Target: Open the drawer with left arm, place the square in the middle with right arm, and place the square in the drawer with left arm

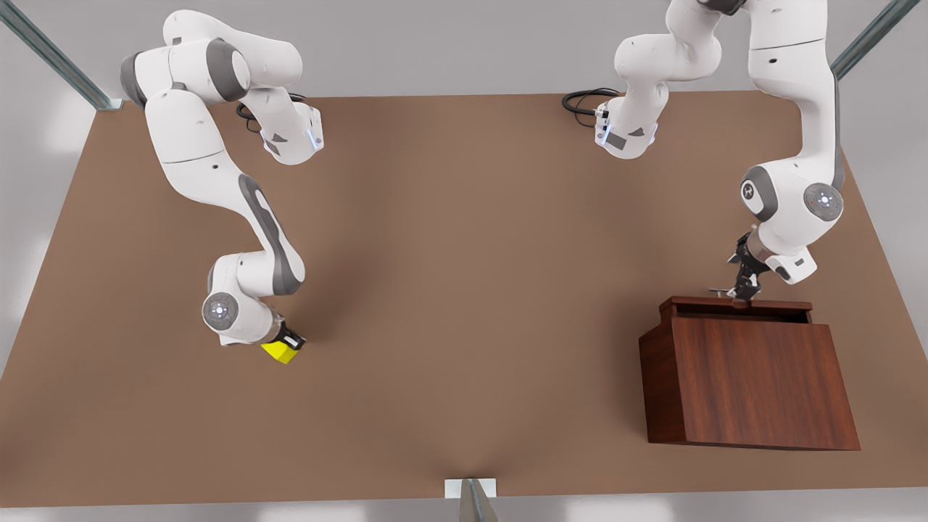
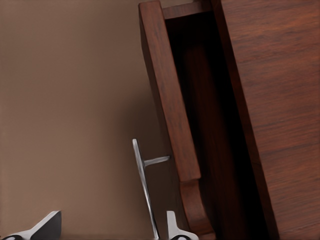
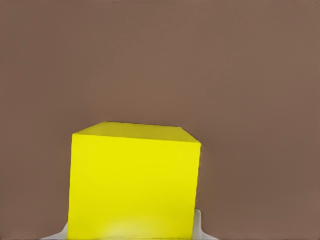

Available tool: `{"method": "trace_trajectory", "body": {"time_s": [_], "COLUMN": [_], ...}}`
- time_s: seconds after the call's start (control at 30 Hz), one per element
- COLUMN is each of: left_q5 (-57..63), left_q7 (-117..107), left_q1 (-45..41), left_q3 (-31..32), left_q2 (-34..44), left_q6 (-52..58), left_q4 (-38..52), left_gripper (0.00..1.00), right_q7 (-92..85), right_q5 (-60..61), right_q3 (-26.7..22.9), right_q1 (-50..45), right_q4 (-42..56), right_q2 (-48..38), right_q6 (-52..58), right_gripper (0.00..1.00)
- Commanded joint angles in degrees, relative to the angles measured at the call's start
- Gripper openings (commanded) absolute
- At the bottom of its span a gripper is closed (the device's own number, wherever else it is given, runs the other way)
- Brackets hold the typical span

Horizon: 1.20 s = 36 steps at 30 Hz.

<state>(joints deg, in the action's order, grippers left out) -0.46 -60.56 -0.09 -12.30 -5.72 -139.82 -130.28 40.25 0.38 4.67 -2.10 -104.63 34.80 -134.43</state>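
At the front view's left, the right gripper is clamping the square low over the counter; carry it level toward the middle. At the right, the left gripper, fingers spread around the handle, is working the barely-open drawer; pull straight.

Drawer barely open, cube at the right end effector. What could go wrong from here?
1. The drawer shows only a narrow gap; if the left end effector slips off the handle, the cube likely won't fit.
2. The right end effector holds the cube near its edge, so it may twist or drop in transit.
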Motion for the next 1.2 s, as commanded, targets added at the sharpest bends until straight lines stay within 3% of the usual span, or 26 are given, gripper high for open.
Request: {"method": "trace_trajectory", "body": {"time_s": [0.0, 0.13, 0.3, 0.57, 0.63, 0.67, 0.83, 1.17], "left_q5": [0.03, 0.03, 0.03, 0.03, 0.03, 0.03, 0.11, 0.11], "left_q7": [0.0, 0.09, 0.09, 0.09, 0.09, 0.09, 0.26, 0.18], "left_q1": [0.0, 0.09, 0.09, 0.09, 0.09, 0.09, 0.18, 0.27], "left_q3": [-0.01, -0.1, -0.1, -0.1, -0.1, -0.1, -0.1, -0.1], "left_q2": [0.0, 0.97, 2.29, 2.64, 2.64, 2.55, 2.38, 2.11], "left_q6": [-0.02, 0.33, 2.8, 1.83, 1.74, 0.78, -3.62, -3.27], "left_q4": [-0.06, -0.94, -1.29, -1.29, -1.29, -1.29, -1.29, -2.26], "left_gripper": [1.0, 1.0, 1.0, 1.0, 1.0, 1.0, 1.0, 1.0], "right_q7": [0.27, 0.62, 4.13, 36.82, 40.17, 41.48, 42.28, 42.28], "right_q5": [-0.38, -0.38, -0.21, 0.32, 0.5, 0.32, 0.41, -0.12], "right_q3": [-0.01, 0.08, 0.61, 0.7, 1.31, 4.03, 4.56, 5.0], "right_q1": [-0.01, -0.62, -4.05, -25.31, -29.36, -30.68, -38.06, -43.95], "right_q4": [0.12, 3.99, 13.13, 24.11, 28.77, 36.32, 44.85, 44.69], "right_q2": [-0.08, -0.61, -0.52, 0.35, 1.84, 5.88, 11.95, 16.7], "right_q6": [0.22, 1.45, 11.03, 18.59, 21.13, 25.0, 24.66, 22.46], "right_gripper": [0.31, 0.31, 0.31, 0.31, 0.31, 0.31, 0.31, 0.34]}}
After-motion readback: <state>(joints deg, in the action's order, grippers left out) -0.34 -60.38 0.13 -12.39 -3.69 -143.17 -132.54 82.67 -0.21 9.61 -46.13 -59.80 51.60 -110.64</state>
